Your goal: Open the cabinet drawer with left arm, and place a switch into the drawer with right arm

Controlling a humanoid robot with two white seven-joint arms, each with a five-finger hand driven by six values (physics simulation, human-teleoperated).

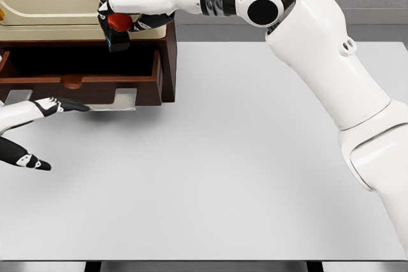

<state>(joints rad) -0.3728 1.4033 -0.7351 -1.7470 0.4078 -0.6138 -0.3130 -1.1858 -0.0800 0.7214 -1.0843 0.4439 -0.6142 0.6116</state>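
A dark brown wooden cabinet point(169, 49) with a cream top stands at the table's far left. Its drawer point(83, 81) is pulled out, showing a dark interior. My right hand point(118, 20) reaches across from the right and hangs over the drawer's right part, fingers curled around a switch point(118, 30) with a red button and a blue-black body. My left hand point(38, 132) lies low at the left edge, just in front of the drawer face, fingers spread and holding nothing.
The white table point(242, 157) stretches out in front and to the right of the cabinet. Its front edge runs along the bottom of the view. A grey wall stands behind the table.
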